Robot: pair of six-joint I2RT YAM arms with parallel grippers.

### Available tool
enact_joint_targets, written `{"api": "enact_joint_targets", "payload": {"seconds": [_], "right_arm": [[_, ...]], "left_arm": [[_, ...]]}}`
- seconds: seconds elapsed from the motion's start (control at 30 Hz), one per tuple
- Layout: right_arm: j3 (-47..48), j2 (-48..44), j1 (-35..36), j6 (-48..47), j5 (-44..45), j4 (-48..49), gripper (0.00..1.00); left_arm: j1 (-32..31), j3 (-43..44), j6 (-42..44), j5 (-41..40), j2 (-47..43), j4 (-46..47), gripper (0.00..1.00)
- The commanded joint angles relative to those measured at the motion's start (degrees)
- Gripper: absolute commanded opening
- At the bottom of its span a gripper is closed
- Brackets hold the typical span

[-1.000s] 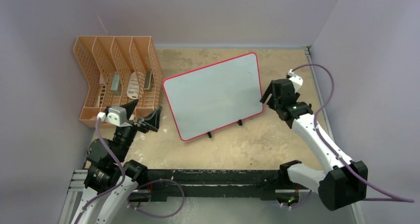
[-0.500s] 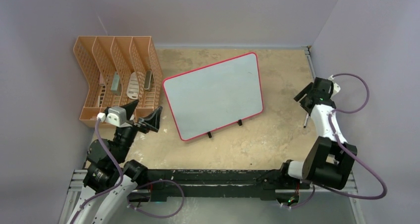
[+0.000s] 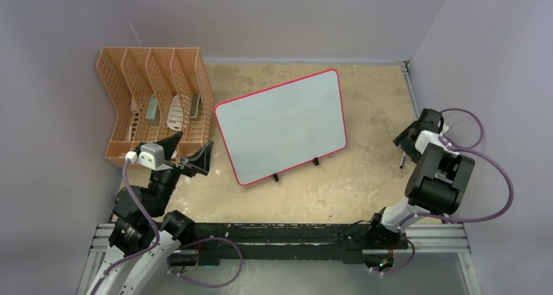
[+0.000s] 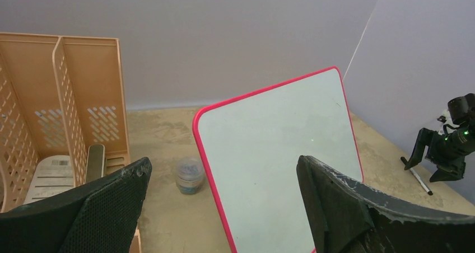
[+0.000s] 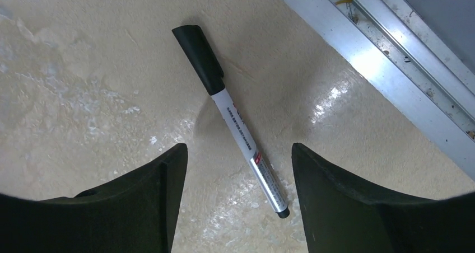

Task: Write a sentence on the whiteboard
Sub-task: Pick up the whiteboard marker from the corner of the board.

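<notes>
Rack [image 3: 116,96] beside whiteboard [image 3: 280,125]; marker [image 5: 238,124] apart

Light is even and diffuse, coming from overhead. Shadows are soft; a faint one lies beside the marker [image 5: 241,124]. Glare patches shine on the counter [image 5: 330,99] and the metal rail [image 5: 367,62]. The whiteboard [image 3: 280,125] reads uniformly pale. Focus is sharp throughout.

table [image 3: 365,99] | whiteboard [image 3: 280,126] standing centre | file rack [image 3: 130,86] left | jar [image 4: 189,174] | marker [image 5: 229,116] right
</notes>
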Motion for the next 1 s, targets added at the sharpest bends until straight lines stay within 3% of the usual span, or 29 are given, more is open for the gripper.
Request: {"api": "enact_joint_targets", "payload": {"seconds": [0.0, 0.7, 0.97], "right_arm": [[3.40, 0.52, -0.46, -2.02, -0.11, 0.83, 0.69], [6.18, 6.68, -0.38, -5.38, -2.86, -3.11, 0.38], [5.04, 7.15, 0.94, -5.86, -4.87, -4.62, 0.32]], "left_arm": [[-0.62, -0.24, 1.03, -0.72, -0.74, 3.28, 1.00], [-0.81, -0.23, 1.14, -0.20, -1.40, 3.08, 1.00], [-0.80, -0.15, 1.14, -0.20, -1.58, 3.00, 1.00]]}}
